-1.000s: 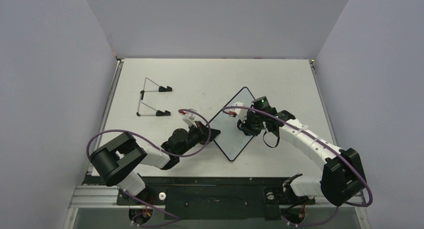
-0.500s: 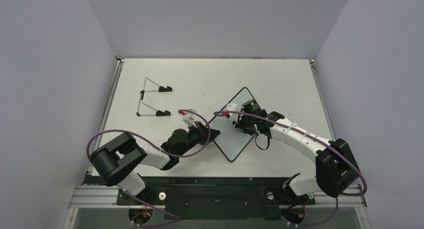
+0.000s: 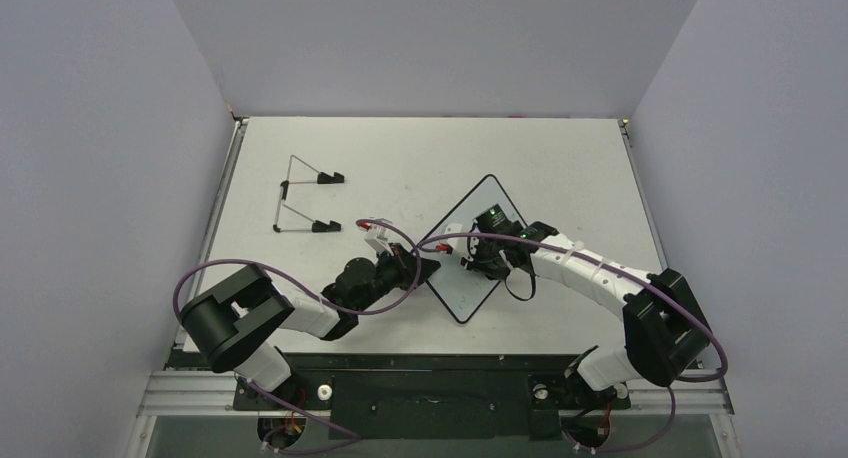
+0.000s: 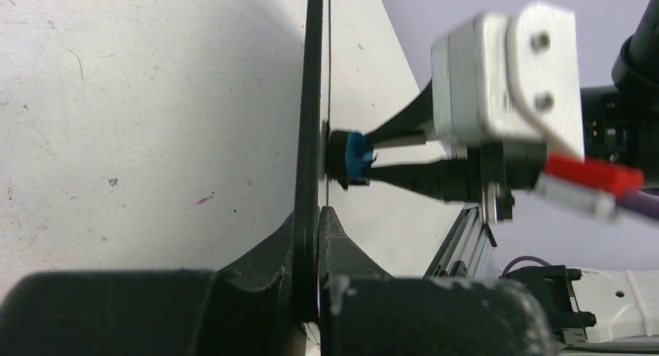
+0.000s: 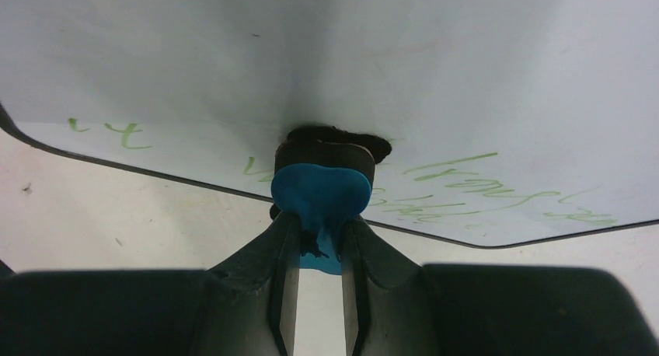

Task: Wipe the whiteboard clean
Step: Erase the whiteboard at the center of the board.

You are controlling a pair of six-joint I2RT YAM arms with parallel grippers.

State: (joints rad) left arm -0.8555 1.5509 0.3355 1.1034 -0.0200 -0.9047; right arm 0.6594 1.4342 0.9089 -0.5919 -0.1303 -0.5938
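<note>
Slid the small blue-and-black eraser block (image 5: 320, 191), clenched in the right hand (image 3: 476, 259), from upper right toward the middle of the thin white glossy black-rimmed whiteboard (image 3: 462, 292) at frame centre. Kept the left hand (image 3: 425, 268) clamped on its left corner. Not yet wiped all green handwriting (image 5: 466, 186).

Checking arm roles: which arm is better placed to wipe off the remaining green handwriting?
Right. The right gripper holds the small blue-and-black eraser block against the glossy white, black-rimmed board beside the green handwriting; the left gripper clamps the board's edge.
</note>
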